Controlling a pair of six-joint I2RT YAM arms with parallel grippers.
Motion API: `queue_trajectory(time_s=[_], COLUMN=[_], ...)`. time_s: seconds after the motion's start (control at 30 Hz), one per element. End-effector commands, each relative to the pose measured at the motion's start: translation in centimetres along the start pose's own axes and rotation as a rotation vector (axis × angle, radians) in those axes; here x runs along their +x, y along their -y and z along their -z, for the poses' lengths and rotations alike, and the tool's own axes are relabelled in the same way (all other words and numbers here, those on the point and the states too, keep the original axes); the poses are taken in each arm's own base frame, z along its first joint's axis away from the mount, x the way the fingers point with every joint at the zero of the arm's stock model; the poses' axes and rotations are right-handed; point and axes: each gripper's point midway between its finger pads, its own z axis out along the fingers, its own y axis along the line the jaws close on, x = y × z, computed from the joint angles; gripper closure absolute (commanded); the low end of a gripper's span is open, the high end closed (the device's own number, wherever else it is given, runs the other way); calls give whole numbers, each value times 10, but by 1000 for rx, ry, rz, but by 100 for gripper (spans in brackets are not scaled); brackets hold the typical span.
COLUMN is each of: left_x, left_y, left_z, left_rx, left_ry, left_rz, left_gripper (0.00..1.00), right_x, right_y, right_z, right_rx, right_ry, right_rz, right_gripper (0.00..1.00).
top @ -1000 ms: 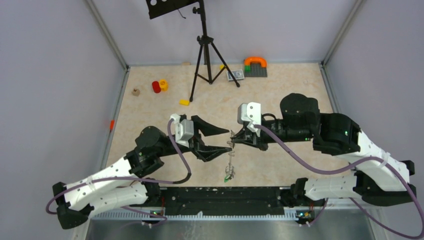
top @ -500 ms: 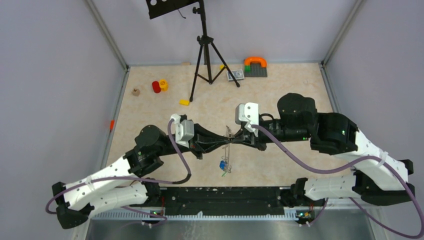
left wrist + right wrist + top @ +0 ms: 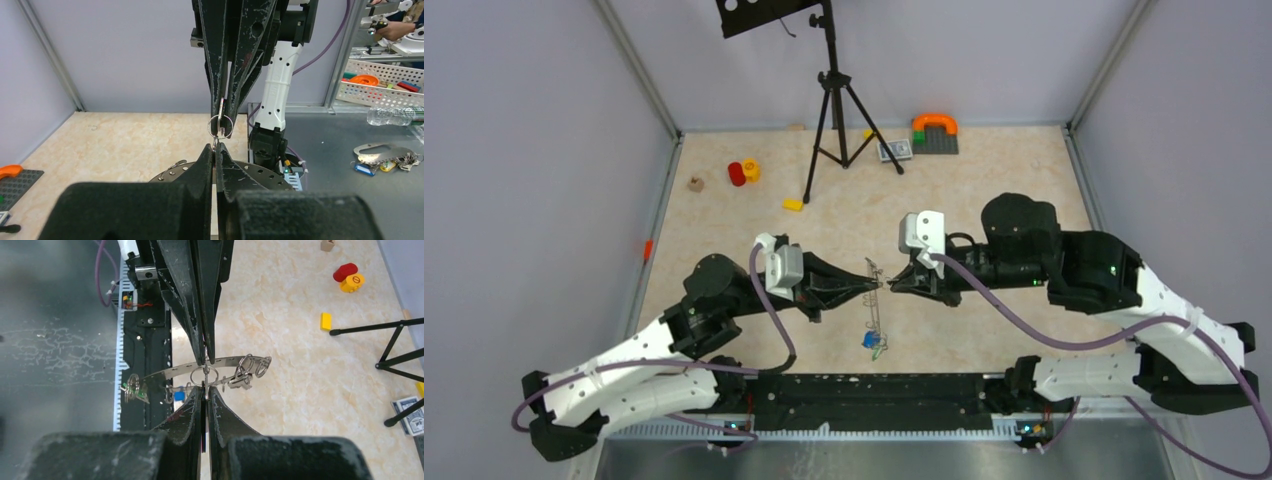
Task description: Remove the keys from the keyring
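**Desk:** What is the setting?

**Photographer:** A beige marbled tabletop (image 3: 724, 230) walled in grey. A black tripod (image 3: 832, 110) stands at the back, with red and yellow toy pieces (image 3: 743, 172) at the far left. Two black arms (image 3: 724, 290) reach toward each other near the front edge.

**Desk:** And the end effectors?

**Photographer:** They meet tip to tip above the surface. The left end effector (image 3: 872, 288) has its fingers pressed together, and so does the right end effector (image 3: 894, 285). In the wrist views, each pair pinches an opposite side of one small split ring (image 3: 204, 375).

**Desk:** Where is the keyring?

**Photographer:** The keyring (image 3: 165, 372) is a flat perforated metal band, seen edge-on. It hangs in the air right at that pinch, clear of the tabletop. From above it is a thin line dropping toward the near edge.

**Desk:** The keys?

**Photographer:** The keys (image 3: 874, 342) dangle at its low end, with a blue tag (image 3: 868, 340) and a green one beside it. More wire rings (image 3: 250, 366) cluster at the other end. How each is attached is too small to tell.
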Motion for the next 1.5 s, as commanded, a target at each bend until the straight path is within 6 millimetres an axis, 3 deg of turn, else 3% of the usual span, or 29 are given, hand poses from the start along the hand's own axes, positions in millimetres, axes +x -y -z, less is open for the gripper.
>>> queue_trajectory(time_s=[0.0, 0.33, 0.73, 0.9, 1.13, 1.3, 1.47], left_x=[-26, -51, -53, -53, -51, -52, -54], left_y=[-5, -7, -3, -2, -2, 0, 0], left_z=[7, 11, 9, 11, 11, 11, 14], left_rx=[-48, -77, -54, -54, -54, -45, -51], left_ry=[55, 167, 188, 192, 189, 191, 197], left_rz=[-45, -57, -48, -49, -48, -46, -46], left_gripper=[100, 100, 100, 100, 100, 100, 100], right_x=[-6, 11, 16, 11, -8, -12, -11], right_y=[-8, -19, -19, -10, -16, -17, -16], right_z=[10, -8, -28, -23, -10, -12, -9], right_rx=[-15, -70, -76, -21, -35, -40, -30], right_ry=[58, 39, 57, 88, 221, 261, 247], right_rz=[-25, -66, -87, -83, -82, -92, -94], right_gripper=[100, 100, 100, 99, 93, 100, 100])
